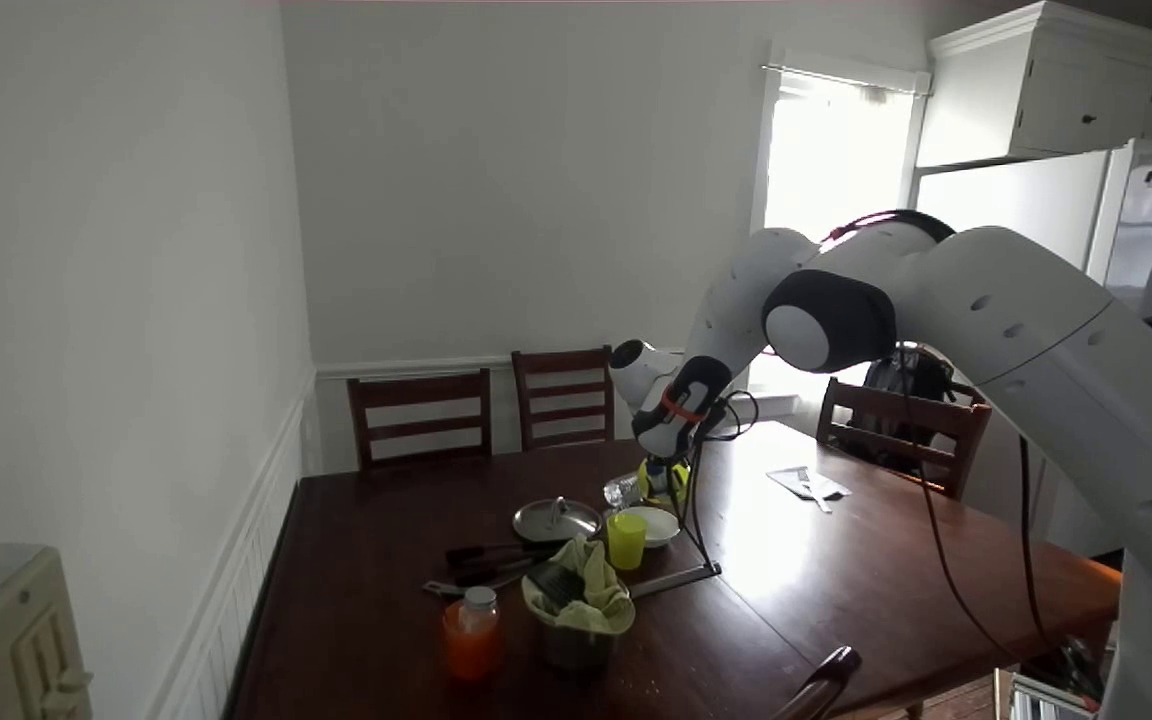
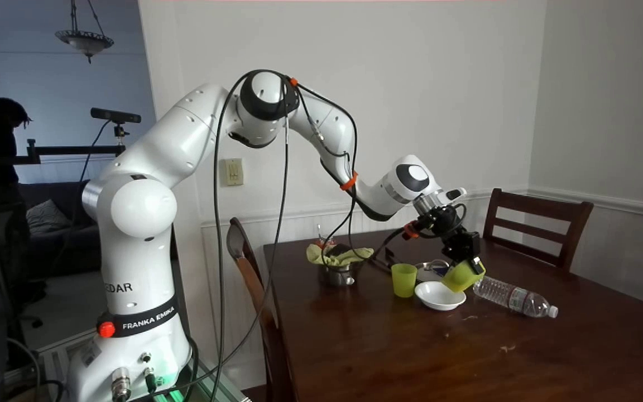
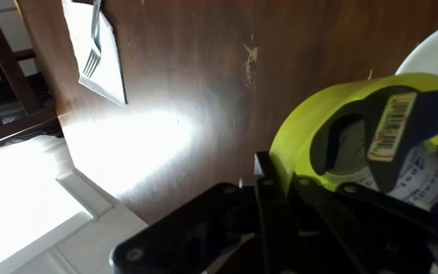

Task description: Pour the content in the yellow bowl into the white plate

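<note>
Beside the white plate (image 2: pixel 437 304), overhang uncertain: yellow bowl (image 2: pixel 461 278), hanging tilted; gripper (image 3: pixel 285 180) is pinching its wall closely; contents (image 3: pixel 392 127) are showing inside. Good pouring is likely needing centring over the plate, then slow, low tipping.

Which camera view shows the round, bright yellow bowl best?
The wrist view: the yellow bowl appears largest, although a barcoded dark blue object overlaps it. Both exterior views show it small; in an exterior view it looks tilted near the round white plate.
</note>
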Available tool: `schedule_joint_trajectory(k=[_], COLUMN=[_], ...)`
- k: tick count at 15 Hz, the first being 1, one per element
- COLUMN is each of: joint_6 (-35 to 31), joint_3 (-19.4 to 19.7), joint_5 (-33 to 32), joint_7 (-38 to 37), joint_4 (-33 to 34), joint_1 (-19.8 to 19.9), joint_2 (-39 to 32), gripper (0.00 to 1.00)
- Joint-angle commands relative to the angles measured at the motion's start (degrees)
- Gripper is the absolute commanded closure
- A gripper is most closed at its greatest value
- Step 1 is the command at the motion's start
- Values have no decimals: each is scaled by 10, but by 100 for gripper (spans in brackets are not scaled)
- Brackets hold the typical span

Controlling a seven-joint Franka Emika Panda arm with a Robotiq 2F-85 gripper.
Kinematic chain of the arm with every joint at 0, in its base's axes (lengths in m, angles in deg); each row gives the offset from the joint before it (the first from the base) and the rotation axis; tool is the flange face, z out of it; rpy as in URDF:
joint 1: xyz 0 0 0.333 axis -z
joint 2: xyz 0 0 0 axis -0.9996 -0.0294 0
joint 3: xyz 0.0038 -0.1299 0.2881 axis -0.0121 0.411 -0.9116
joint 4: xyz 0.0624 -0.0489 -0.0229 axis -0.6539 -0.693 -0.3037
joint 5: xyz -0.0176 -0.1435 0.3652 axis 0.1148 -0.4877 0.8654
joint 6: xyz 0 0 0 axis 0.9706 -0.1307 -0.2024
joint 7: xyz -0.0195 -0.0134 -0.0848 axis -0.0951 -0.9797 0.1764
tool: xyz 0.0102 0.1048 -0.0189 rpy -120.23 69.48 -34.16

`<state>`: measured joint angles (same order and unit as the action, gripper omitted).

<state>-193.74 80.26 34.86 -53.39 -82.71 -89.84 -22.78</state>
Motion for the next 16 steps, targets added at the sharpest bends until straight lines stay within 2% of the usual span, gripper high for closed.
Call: schedule_joint_trajectory(k=[1,4,6,10,16], joint_6=[36,65,80,123,177], joint_3=[37,55,54,27,-25], joint_5=[-67,-128,-171,-236,-310], joint_7=[-34,-65,-90,-122,-146], joint_4=[-7,-8,-1,20,51], joint_1=[-43,-74,-85,-87,-61], joint_2=[-3,-14,-24,-45,-66], gripper=[99,99,99,99,99])
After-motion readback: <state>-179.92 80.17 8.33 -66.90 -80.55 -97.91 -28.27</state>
